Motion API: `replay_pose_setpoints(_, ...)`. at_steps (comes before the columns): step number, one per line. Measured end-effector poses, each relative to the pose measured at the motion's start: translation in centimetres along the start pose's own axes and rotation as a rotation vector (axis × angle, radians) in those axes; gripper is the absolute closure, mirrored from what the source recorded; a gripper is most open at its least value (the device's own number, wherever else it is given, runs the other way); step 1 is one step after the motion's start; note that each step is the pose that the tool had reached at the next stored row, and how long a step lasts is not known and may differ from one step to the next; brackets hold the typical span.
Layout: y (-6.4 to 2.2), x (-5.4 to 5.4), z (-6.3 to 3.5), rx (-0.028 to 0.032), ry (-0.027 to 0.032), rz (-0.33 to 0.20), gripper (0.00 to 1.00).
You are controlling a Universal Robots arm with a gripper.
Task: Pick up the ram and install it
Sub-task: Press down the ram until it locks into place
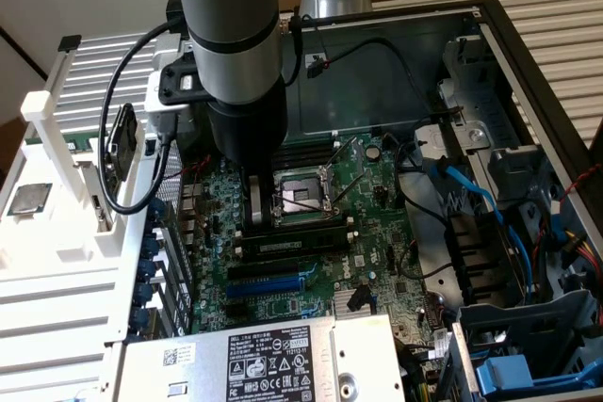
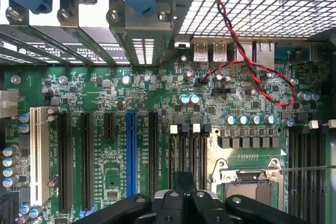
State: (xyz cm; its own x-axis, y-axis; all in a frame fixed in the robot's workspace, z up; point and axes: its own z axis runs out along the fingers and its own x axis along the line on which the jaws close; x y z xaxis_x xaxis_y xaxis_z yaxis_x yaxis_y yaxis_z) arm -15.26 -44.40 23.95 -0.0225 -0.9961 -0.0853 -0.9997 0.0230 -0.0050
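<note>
A Universal Robots arm reaches straight down into an open desktop computer case, its gripper (image 1: 254, 202) lowered to the motherboard (image 1: 377, 195) just beside the open processor socket (image 1: 300, 197), on the exterior view's left of it. The ram (image 1: 292, 244), a long dark stick with a pale label, lies along the bank of memory slots directly below the socket in the exterior view, and the pale fingers (image 1: 254, 200) come down at its end on the exterior view's left. Whether the stick is fully seated in its slot or only resting on top cannot be told from here, so the installation looks to be in its late stage, with the pickup apparently done and the stick already at the slots; what remains, if anything, would be pressing it home and letting go. Whether the fingers are closed on the stick, merely touching it or spread apart is also unclear, since the arm's own body hides the tips. From the wrist view, the black housing of the gripper (image 2: 181, 203) hangs over the narrow black memory slots (image 2: 188, 153) beside the socket's metal frame (image 2: 252, 174). A blue expansion slot (image 2: 131, 145) and a twisted red-and-black cable (image 2: 247, 61) lie farther off on the green board.
</note>
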Motion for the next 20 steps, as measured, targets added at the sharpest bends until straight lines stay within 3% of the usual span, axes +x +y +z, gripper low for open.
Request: replay_pose_setpoints(20,0.1,0.1,1.21,-0.0002,0.0002,0.0,0.89)
